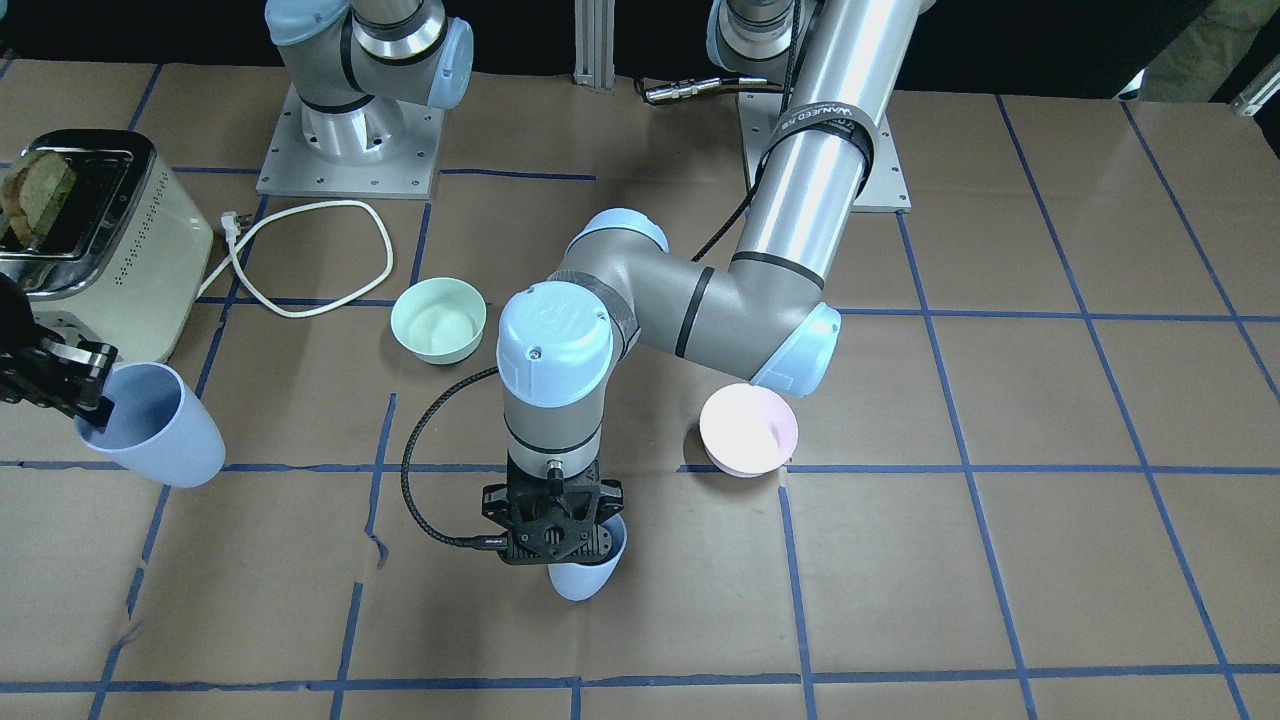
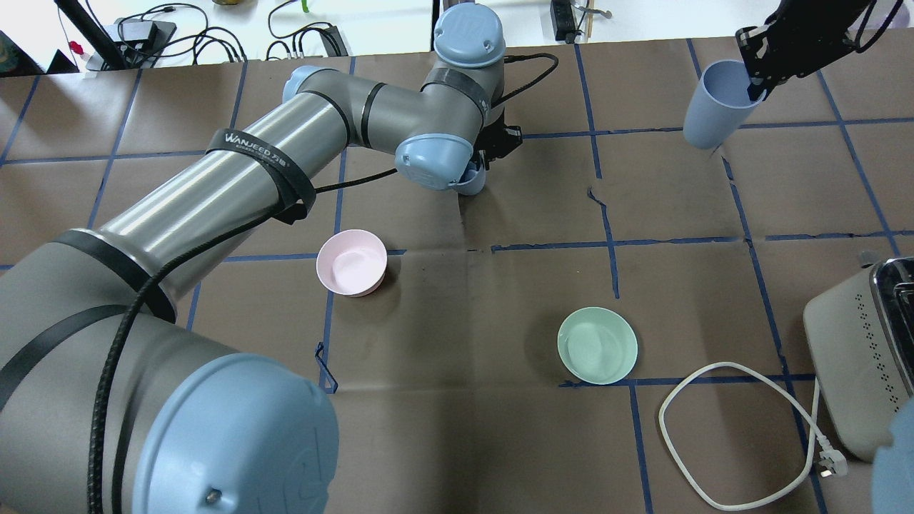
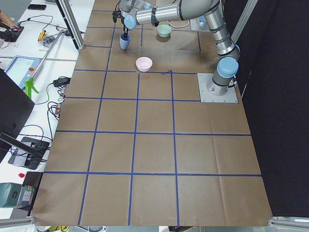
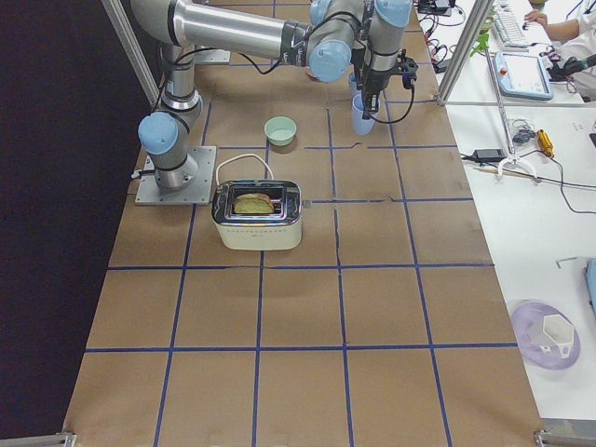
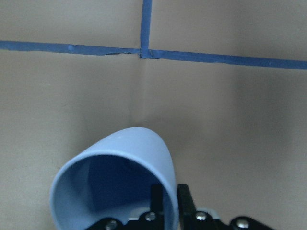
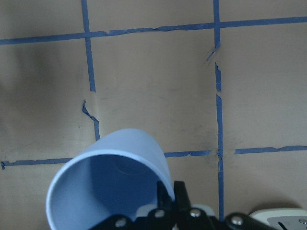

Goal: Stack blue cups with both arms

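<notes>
My left gripper (image 1: 600, 535) is shut on the rim of a blue cup (image 1: 585, 575) near the table's far edge, one finger inside and one outside. It holds the cup low over the paper; I cannot tell if they touch. The left wrist view shows the fingers (image 5: 157, 201) pinching that cup (image 5: 115, 187). My right gripper (image 1: 95, 410) is shut on the rim of the second blue cup (image 1: 150, 430), tilted and lifted, far out to the right (image 2: 714, 103). The right wrist view shows this cup (image 6: 110, 187) above the taped grid. The two cups are well apart.
A pale pink bowl (image 2: 351, 262) and a mint-green bowl (image 2: 597, 345) stand on the table between the arms' bases and the cups. A cream toaster (image 1: 120, 250) with toast and its white cord (image 1: 310, 255) sit by the right arm.
</notes>
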You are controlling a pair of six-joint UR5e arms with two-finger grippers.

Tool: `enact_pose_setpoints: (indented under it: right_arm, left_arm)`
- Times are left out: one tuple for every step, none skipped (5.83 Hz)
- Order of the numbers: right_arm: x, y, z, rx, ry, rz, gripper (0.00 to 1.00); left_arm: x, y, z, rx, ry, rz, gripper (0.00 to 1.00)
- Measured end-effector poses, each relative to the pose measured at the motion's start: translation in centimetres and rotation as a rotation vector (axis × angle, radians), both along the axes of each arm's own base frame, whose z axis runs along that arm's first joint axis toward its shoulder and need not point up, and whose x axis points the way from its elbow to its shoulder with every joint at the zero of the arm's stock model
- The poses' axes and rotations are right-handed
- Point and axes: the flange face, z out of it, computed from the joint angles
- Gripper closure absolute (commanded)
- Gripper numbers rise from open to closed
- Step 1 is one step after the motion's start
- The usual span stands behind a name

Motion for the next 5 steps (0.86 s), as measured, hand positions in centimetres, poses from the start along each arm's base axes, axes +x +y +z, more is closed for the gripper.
enact_pose_setpoints:
  right_arm:
    - [0.0,0.0,0.0,0.002,-0.001,0.0,0.93]
    - [0.0,0.0,-0.1,0.002,-0.002,0.0,0.93]
    - [0.0,-0.1,-0.1,-0.001,-0.005,0.0,0.93]
    - [0.1,-0.3,-0.2,-0.006,-0.009,-0.01,0.93]
    - [0.6,-0.6,-0.3,-0.01,-0.01,-0.034,0.93]
  left_arm:
    - [0.0,0.1,0.4,-0.001,0.001,-0.002,0.02]
    - [0.3,0.1,1.6,-0.009,0.011,0.0,0.02]
    - [1.8,0.2,4.2,-0.008,0.016,0.002,0.02]
    - [4.5,1.1,8.1,0.025,-0.004,-0.03,0.02]
    - [8.1,3.0,12.0,0.075,-0.033,-0.091,0.02]
